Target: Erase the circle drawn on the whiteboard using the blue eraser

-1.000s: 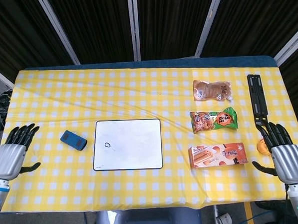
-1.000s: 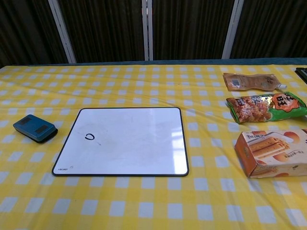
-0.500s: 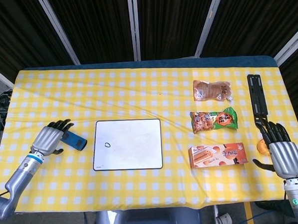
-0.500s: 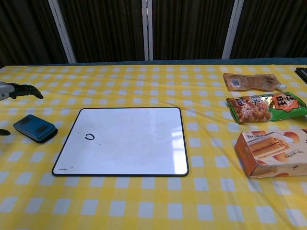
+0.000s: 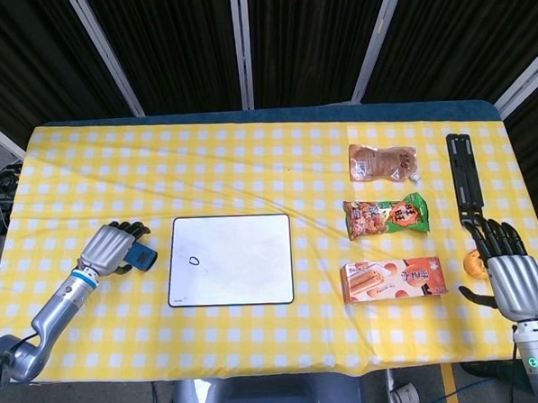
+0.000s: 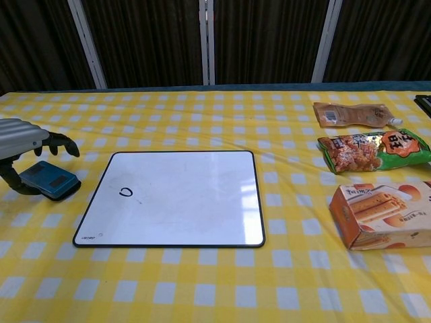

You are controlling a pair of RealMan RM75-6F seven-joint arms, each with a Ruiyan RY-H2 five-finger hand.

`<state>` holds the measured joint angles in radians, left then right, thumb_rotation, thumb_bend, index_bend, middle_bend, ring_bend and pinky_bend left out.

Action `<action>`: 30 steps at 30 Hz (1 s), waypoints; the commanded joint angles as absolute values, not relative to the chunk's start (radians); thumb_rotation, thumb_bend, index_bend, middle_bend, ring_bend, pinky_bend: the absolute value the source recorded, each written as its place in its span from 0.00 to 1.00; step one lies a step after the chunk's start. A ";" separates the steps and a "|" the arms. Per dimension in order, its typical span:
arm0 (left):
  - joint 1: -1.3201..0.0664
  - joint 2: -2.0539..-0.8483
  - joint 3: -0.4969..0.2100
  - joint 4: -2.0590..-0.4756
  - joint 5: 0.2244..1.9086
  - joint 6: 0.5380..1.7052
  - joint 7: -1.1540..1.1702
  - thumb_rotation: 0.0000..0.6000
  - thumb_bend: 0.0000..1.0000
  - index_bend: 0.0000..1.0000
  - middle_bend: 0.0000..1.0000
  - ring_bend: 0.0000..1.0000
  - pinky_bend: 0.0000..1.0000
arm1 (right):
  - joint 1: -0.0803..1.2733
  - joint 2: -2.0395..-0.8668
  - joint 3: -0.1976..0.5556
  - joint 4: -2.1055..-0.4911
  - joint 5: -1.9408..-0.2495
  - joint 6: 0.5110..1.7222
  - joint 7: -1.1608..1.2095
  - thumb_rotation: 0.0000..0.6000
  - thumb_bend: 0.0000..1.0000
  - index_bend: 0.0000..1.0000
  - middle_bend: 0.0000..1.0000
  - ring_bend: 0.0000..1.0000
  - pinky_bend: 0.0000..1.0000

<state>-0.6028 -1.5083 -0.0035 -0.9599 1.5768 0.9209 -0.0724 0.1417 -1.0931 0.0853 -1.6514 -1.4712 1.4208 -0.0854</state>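
Blue, flat and rectangular, the eraser (image 6: 49,180) lies beside the glossy whiteboard (image 6: 175,198), under the metallic left hand (image 6: 23,145), whose curled fingers arch over it without gripping. The right hand (image 5: 513,277) is spread wide.

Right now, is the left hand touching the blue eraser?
Cannot tell. In the chest view the left hand arches over the blue eraser, thumb beside it, but neither view plainly shows contact or a gap.
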 commanded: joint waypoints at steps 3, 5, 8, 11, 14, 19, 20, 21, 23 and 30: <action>-0.612 -1.523 0.001 -0.953 1.560 0.899 -0.068 1.00 0.20 0.24 0.22 0.28 0.36 | 0.141 -1.092 0.084 -1.654 -1.473 1.423 -0.085 1.00 0.00 0.00 0.00 0.00 0.00; -0.614 -1.528 0.003 -0.949 1.555 0.896 -0.063 1.00 0.20 0.26 0.23 0.30 0.38 | 0.141 -1.092 0.084 -1.653 -1.472 1.422 -0.085 1.00 0.00 0.00 0.00 0.00 0.00; -0.612 -1.537 -0.001 -0.940 1.545 0.907 -0.054 1.00 0.21 0.35 0.31 0.38 0.44 | 0.141 -1.091 0.084 -1.653 -1.471 1.421 -0.083 1.00 0.00 0.00 0.00 0.00 0.00; -0.610 -1.538 -0.006 -0.937 1.537 0.921 -0.056 1.00 0.25 0.46 0.41 0.46 0.51 | 0.142 -1.092 0.085 -1.651 -1.472 1.422 -0.082 1.00 0.00 0.00 0.00 0.00 0.00; -0.608 -1.533 -0.009 -0.943 1.534 0.938 -0.059 1.00 0.29 0.50 0.43 0.48 0.53 | 0.142 -1.092 0.084 -1.651 -1.471 1.420 -0.082 1.00 0.00 0.00 0.00 0.00 0.00; -0.616 -1.503 -0.009 -1.004 1.539 0.949 -0.048 1.00 0.31 0.53 0.44 0.49 0.53 | 0.143 -1.092 0.084 -1.653 -1.471 1.420 -0.084 1.00 0.00 0.00 0.00 0.00 0.00; -0.623 -1.496 -0.015 -1.031 1.538 0.953 -0.044 1.00 0.31 0.53 0.44 0.49 0.53 | 0.143 -1.092 0.084 -1.654 -1.471 1.420 -0.084 1.00 0.00 0.00 0.00 0.00 0.00; -0.628 -1.490 -0.021 -1.052 1.534 0.952 -0.040 1.00 0.31 0.53 0.44 0.49 0.53 | 0.143 -1.093 0.084 -1.655 -1.471 1.419 -0.084 1.00 0.00 0.00 0.00 0.00 0.00; -0.642 -1.483 -0.039 -1.100 1.523 0.947 -0.037 1.00 0.31 0.53 0.44 0.49 0.53 | 0.144 -1.093 0.083 -1.655 -1.472 1.418 -0.085 1.00 0.00 0.00 0.00 0.00 0.00; -0.731 -1.516 -0.118 -1.257 1.444 0.866 0.061 1.00 0.31 0.53 0.44 0.49 0.53 | 0.148 -1.093 0.086 -1.650 -1.463 1.409 -0.082 1.00 0.00 0.00 0.00 0.00 0.00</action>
<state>-0.6967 -1.4992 -0.0878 -1.2150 1.4795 0.9010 0.0208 0.1478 -1.0933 0.0859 -1.6505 -1.4637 1.4096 -0.0824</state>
